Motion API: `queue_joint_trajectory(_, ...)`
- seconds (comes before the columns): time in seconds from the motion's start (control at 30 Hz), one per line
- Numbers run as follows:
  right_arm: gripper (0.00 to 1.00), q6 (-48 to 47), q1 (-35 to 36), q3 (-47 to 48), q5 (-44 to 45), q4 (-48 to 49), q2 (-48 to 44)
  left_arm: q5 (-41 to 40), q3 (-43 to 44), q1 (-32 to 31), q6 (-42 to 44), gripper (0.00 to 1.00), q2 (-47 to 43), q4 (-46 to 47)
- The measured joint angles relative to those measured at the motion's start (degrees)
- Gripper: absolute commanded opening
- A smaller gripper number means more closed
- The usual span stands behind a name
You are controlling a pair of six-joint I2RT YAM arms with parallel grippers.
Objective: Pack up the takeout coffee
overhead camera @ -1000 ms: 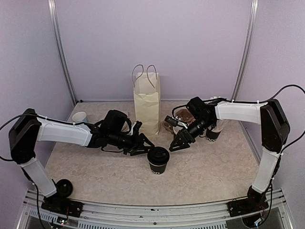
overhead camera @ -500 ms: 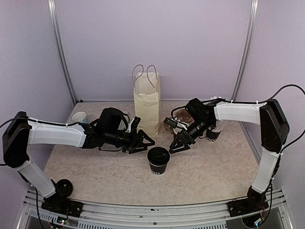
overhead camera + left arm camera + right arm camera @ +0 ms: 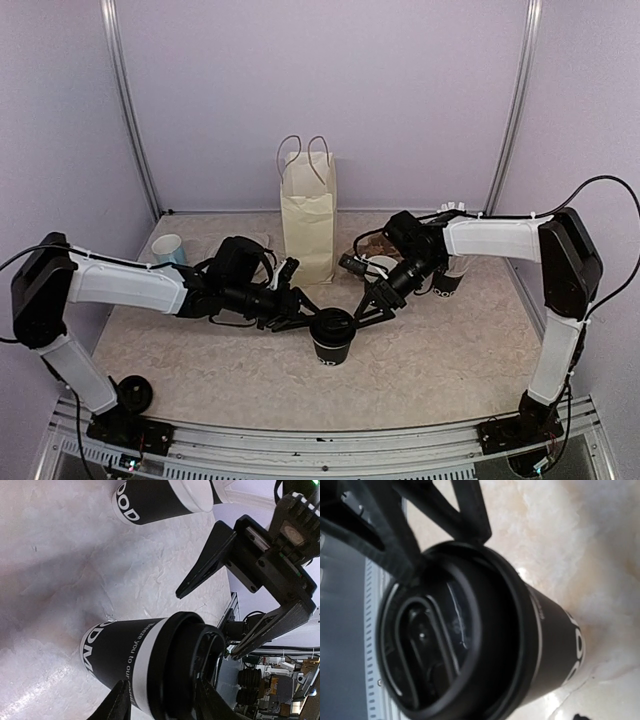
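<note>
One takeout coffee cup (image 3: pixel 331 336), black with white lettering and a black lid, stands upright in the middle of the table. My left gripper (image 3: pixel 304 316) reaches it from the left. In the left wrist view its fingers (image 3: pixel 118 705) stand apart, one beside the cup wall (image 3: pixel 120 655) and one by the lid's top, with no grip showing. My right gripper (image 3: pixel 367 310) comes from the right, and its spread fingers (image 3: pixel 207 557) stand open just short of the lid. The lid (image 3: pixel 445 640) fills the right wrist view, where that gripper's own fingers do not show.
A tall cream paper bag (image 3: pixel 309 215) with handles stands upright behind the cup. Another black cup (image 3: pixel 447 282) with white at its top sits behind the right arm. A small blue cup (image 3: pixel 168 247) stands at the far left. A white-rimmed round thing (image 3: pixel 381 264) lies by the right wrist.
The left gripper stayed by the cup's left side, shifting only slightly. The right gripper moved slightly down beside the lid. The cup has not moved.
</note>
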Motion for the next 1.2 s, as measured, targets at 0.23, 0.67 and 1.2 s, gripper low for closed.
queue_joint_trajectory(0.23, 0.67, 0.44, 0.31, 0.00, 1.99, 0.00, 1.07, 0.90, -0.74, 0.00, 0.04, 0.34, 1.01, 2.27)
queue_joint_trajectory(0.67, 0.53, 2.51, 0.31, 0.35, 1.01, -1.60, 2.71, 1.68, -1.51, 0.55, 1.29, 0.23, 2.91, 5.95)
queue_joint_trajectory(1.2, 0.34, 5.62, 2.34, 0.02, 5.42, -2.03, 0.35, -0.63, 1.95, 0.42, 8.00, 0.29, 5.84, 3.67)
